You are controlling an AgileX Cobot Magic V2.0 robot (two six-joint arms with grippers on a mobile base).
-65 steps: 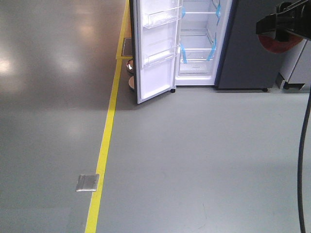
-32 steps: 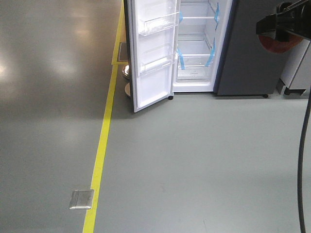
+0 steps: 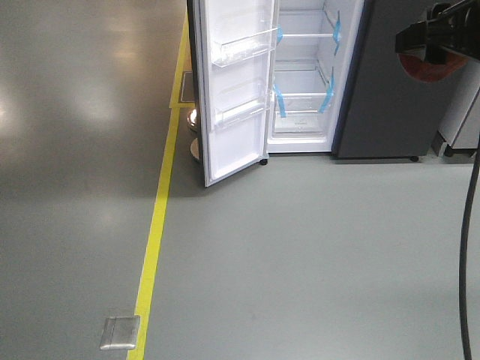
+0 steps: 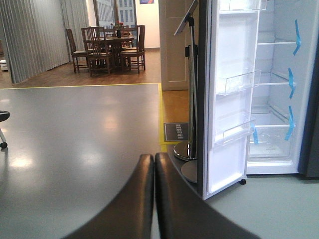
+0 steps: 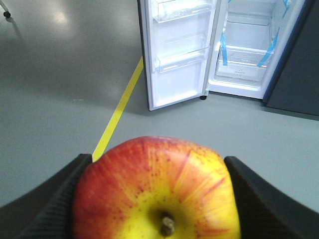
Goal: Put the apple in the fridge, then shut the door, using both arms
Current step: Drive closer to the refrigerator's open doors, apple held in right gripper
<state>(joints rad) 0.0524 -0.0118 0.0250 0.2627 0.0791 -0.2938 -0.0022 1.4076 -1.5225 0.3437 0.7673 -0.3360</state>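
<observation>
The apple (image 5: 157, 191), red with a yellow patch round its stem, fills the bottom of the right wrist view. My right gripper (image 5: 158, 160) is shut on it, one black finger pressing each side. In the front view this gripper (image 3: 439, 34) hangs at the top right with the apple (image 3: 424, 66) red beneath it. The fridge (image 3: 304, 82) stands ahead, its white interior showing blue tape strips. Its door (image 3: 232, 90) is swung open to the left, bins facing me. My left gripper (image 4: 153, 158) is shut on nothing, left of the door (image 4: 232, 99).
A yellow floor line (image 3: 154, 232) runs toward the door's left edge, with a metal floor plate (image 3: 120, 332) beside it. Round stand bases (image 4: 187, 149) sit behind the door. A black cable (image 3: 469, 247) hangs at the right. Table and chairs (image 4: 107, 47) stand far back.
The whole view has advanced toward the fridge: fridge and door look larger and lower, and the floor plate has slid down the picture. The right gripper still holds the apple.
</observation>
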